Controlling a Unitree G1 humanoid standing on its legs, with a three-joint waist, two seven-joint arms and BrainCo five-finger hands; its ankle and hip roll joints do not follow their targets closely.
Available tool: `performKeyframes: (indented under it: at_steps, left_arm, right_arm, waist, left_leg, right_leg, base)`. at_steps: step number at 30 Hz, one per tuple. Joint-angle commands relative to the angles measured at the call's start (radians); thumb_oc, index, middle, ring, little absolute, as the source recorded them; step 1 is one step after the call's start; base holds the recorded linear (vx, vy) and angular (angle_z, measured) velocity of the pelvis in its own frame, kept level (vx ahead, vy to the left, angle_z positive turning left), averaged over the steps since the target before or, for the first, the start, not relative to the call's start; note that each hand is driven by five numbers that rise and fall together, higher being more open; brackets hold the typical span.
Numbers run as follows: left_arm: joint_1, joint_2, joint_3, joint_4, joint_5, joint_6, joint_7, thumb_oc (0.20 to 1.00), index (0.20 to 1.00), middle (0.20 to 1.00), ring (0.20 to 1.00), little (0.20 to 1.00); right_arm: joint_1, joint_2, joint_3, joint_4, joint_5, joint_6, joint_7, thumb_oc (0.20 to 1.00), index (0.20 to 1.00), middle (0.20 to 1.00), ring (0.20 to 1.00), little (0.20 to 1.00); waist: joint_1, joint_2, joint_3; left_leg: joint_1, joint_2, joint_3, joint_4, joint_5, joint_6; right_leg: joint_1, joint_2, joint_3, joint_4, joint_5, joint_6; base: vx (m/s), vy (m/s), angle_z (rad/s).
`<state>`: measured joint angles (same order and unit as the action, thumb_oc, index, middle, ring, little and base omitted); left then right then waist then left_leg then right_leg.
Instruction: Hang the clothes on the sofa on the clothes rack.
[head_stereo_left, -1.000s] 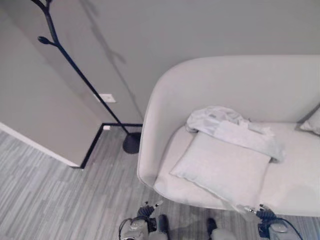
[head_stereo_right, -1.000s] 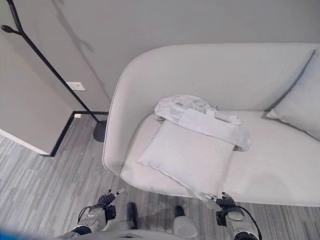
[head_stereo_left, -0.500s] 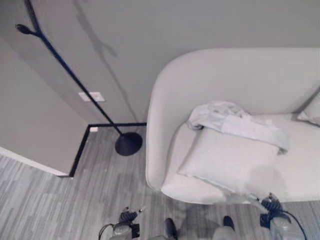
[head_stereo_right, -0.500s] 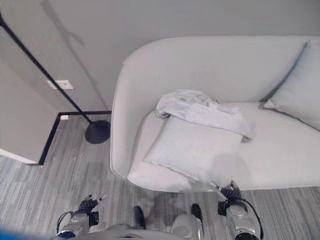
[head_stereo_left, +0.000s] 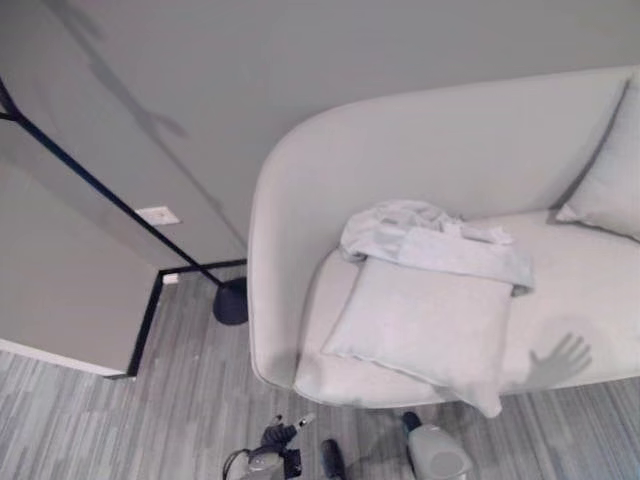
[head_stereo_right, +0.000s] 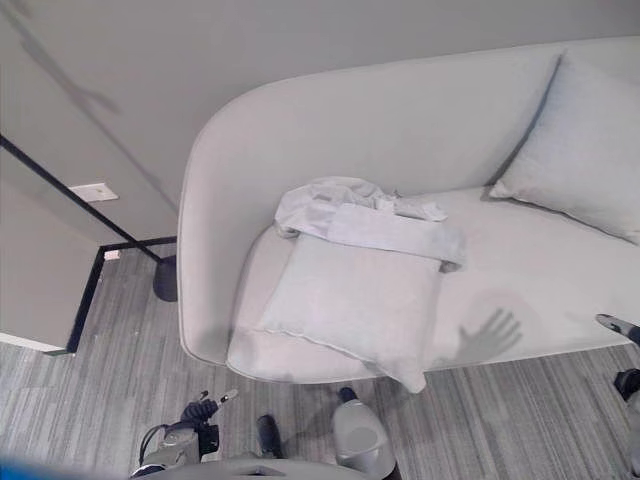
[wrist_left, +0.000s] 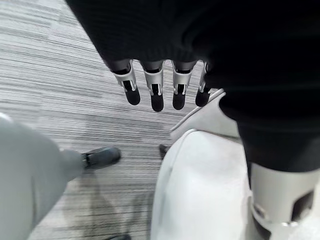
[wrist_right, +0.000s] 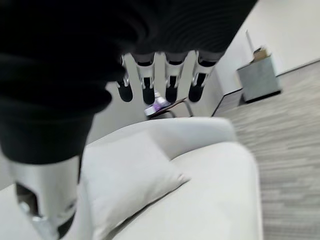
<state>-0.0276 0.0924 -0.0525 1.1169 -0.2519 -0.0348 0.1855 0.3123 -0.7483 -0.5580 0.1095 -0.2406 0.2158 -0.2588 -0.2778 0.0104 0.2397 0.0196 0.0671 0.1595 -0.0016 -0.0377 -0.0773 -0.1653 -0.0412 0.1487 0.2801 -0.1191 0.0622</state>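
Left eye view: a pale sofa (head_stereo_left: 420, 140) stands against a grey wall, its curved arm toward the robot's left.
Clothes: a crumpled light garment (head_stereo_left: 430, 240) lies on the sofa seat, close to the backrest, its lower edge resting on the top of a cushion.
Front cushion: a pale square cushion (head_stereo_left: 425, 325) lies tilted on the seat, one corner hanging over the front edge.
Second cushion: another pale cushion (head_stereo_right: 585, 150) leans against the backrest toward the robot's right, well apart from the clothes.
Clothes rack: a thin black pole (head_stereo_left: 110, 195) slants down to a dark round base (head_stereo_left: 230, 300) on the floor, just beside the sofa's arm; the clothes are not on it.
Wall socket: a white plate (head_stereo_left: 158, 214) sits low on the wall behind the pole.
Floor: grey striped planks (head_stereo_right: 90, 400) run in front of the sofa.
Left hand: the left hand (wrist_left: 157, 82) hangs low over the floor in its wrist view, fingers straight and side by side, holding nothing.
Right hand: the right hand (wrist_right: 160, 80) shows in its wrist view with fingers extended and empty, the sofa and a cushion past them.
Side cabinet: a small grey box (wrist_right: 258, 76) stands on the floor by a far wall in the right wrist view.
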Motion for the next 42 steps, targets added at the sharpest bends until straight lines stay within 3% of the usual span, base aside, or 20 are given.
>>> performKeyframes:
  at_steps: [1,5,7,13,20,26,34,42]
  left_arm:
    - [0.03,0.034,-0.033,-0.001,0.037,-0.012,-0.027,1.0,1.0,1.0,1.0,1.0]
    - [0.019,0.03,-0.078,-0.001,0.045,-0.022,-0.033,1.0,1.0,1.0,1.0,1.0]
    - [-0.008,0.04,-0.113,0.014,0.043,-0.035,-0.03,1.0,1.0,1.0,1.0,1.0]
    - [-0.058,0.06,-0.142,0.018,0.041,-0.054,0.003,1.0,1.0,1.0,1.0,1.0]
    - [-0.108,0.067,-0.214,-0.018,0.031,-0.089,0.054,1.0,1.0,1.0,1.0,1.0]
    - [-0.132,0.068,-0.244,-0.032,0.018,-0.108,0.072,1.0,1.0,1.0,1.0,1.0]
    - [-0.158,0.071,-0.286,-0.08,0.002,-0.131,0.093,1.0,1.0,1.0,1.0,1.0]
    - [-0.165,0.087,-0.286,-0.115,-0.027,-0.135,0.093,1.0,1.0,1.0,1.0,1.0]
  right_arm:
    - [-0.019,-0.044,0.005,-0.019,-0.06,-0.053,-0.008,1.0,1.0,1.0,1.0,1.0]
    - [-0.123,-0.092,0.075,0.072,-0.009,-0.086,-0.058,1.0,1.0,1.0,1.0,1.0]
    - [-0.261,-0.111,0.19,0.223,0.098,-0.129,-0.083,1.0,1.0,1.0,1.0,1.0]
    - [-0.458,-0.175,0.342,0.398,0.126,-0.152,-0.143,1.0,1.0,1.0,1.0,1.0]
    - [-0.713,-0.175,0.471,0.57,0.175,-0.196,-0.32,1.0,1.0,1.0,1.0,1.0]
    - [-0.853,-0.2,0.561,0.672,0.229,-0.224,-0.341,1.0,1.0,1.0,1.0,1.0]
    - [-1.063,-0.264,0.711,0.804,0.218,-0.216,-0.379,1.0,1.0,1.0,1.0,1.0]
    - [-1.175,-0.304,0.747,0.873,0.377,-0.268,-0.315,1.0,1.0,1.0,1.0,1.0]
  waist:
    - [0.024,0.001,-0.067]
    - [0.035,0.017,-0.07]
    - [0.062,0.026,-0.063]
    - [0.089,0.038,-0.047]
    - [0.137,0.065,-0.005]
    - [0.159,0.077,0.019]
    - [0.194,0.093,0.053]
    - [0.213,0.099,0.071]
  left_leg:
    - [0.143,-0.023,-0.015,-0.086,-0.059,0.036]
    - [0.122,-0.009,-0.032,-0.086,-0.048,0.03]
    - [0.101,-0.001,-0.043,-0.086,-0.04,0.024]
    - [0.075,0.0,-0.057,-0.086,-0.033,0.017]
    - [0.019,-0.006,-0.087,-0.086,-0.014,0.011]
    - [-0.034,-0.011,-0.102,-0.086,0.005,0.004]
    - [-0.118,-0.03,-0.127,-0.086,0.031,-0.005]
    - [-0.174,-0.041,-0.143,-0.086,0.045,-0.011]
  right_leg:
    - [-0.119,0.047,0.082,-0.18,0.253,0.062]
    - [-0.139,0.052,0.057,-0.163,0.234,0.052]
    - [-0.167,0.048,0.041,-0.139,0.215,0.044]
    - [-0.21,0.041,0.029,-0.1,0.192,0.037]
    - [-0.258,0.02,0.01,-0.087,0.181,0.038]
    - [-0.296,0.006,-0.001,-0.094,0.187,0.041]
    - [-0.351,-0.011,-0.015,-0.114,0.208,0.044]
    - [-0.4,-0.013,-0.017,-0.114,0.215,0.043]
  base:
    - [0.1,-0.176,-0.02]
    - [0.02,-0.125,0.24]
    - [-0.02,-0.089,0.14]
    - [-0.01,-0.045,0.3]
    - [0.0,-0.024,0.27]
    - [0.0,-0.028,0.21]
    - [0.0,-0.021,0.1]
    - [0.01,-0.024,0.08]
